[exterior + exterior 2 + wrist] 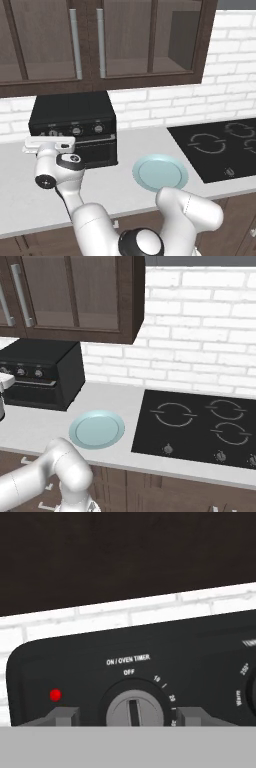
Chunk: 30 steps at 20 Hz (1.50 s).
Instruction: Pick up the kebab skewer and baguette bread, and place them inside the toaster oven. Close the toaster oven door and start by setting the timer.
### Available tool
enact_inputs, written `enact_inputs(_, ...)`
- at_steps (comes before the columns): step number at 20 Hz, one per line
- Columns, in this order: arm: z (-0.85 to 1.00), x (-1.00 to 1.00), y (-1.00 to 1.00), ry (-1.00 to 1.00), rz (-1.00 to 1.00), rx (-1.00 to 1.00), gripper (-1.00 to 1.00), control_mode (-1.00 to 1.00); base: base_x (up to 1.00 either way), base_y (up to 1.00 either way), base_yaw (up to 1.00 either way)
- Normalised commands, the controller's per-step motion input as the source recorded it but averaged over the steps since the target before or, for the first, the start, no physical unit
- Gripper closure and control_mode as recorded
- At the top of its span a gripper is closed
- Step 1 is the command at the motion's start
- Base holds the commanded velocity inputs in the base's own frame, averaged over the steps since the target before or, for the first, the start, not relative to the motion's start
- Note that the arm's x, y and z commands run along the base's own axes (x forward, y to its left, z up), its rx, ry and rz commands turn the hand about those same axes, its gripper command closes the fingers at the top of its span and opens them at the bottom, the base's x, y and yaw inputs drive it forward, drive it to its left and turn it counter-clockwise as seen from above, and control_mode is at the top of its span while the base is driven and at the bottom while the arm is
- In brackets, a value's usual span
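The black toaster oven (pixel 75 112) stands on the counter by the brick wall, also seen as the toaster oven (pixel 45 363) from the right. The toaster oven door (pixel 97 150) is up and closed. My gripper (pixel 49 142) hovers at the left end of the oven's knob row. In the hand view my gripper (pixel 125 716) straddles the timer knob (pixel 134 710), marked ON / OVEN TIMER, with a small gap on each side; the knob's slot stands vertical under the OFF mark. A red light (pixel 55 695) glows to its left. The kebab skewer and baguette bread are hidden.
A light blue plate (pixel 160 172) lies bare on the grey counter (pixel 30 200) right of the oven. Further right is a black cooktop (pixel 220 145). Dark wall cabinets (pixel 100 40) hang above the oven.
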Motion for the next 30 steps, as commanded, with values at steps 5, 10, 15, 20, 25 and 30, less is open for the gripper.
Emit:
enact_inputs(5,0.00,0.00,0.00,0.00,0.00,0.00,1.00,-1.00,0.00,0.00,0.00)
enact_inputs(10,0.00,0.00,0.00,-0.01,0.00,0.00,1.00,-1.00,0.00,0.00,0.00)
enact_inputs(15,0.00,0.01,0.00,0.00,0.00,0.00,1.00,-1.00,0.00,0.00,0.00)
enact_inputs(20,0.00,0.01,0.01,0.00,0.00,0.07,1.00,-1.00,0.00,0.00,0.00)
enact_inputs(25,0.00,0.00,0.00,0.00,-0.01,0.16,1.00,-1.00,0.00,0.00,0.00)
enact_inputs(30,0.01,0.00,0.03,0.00,-0.05,0.22,1.00,-1.00,0.00,0.00,0.00)
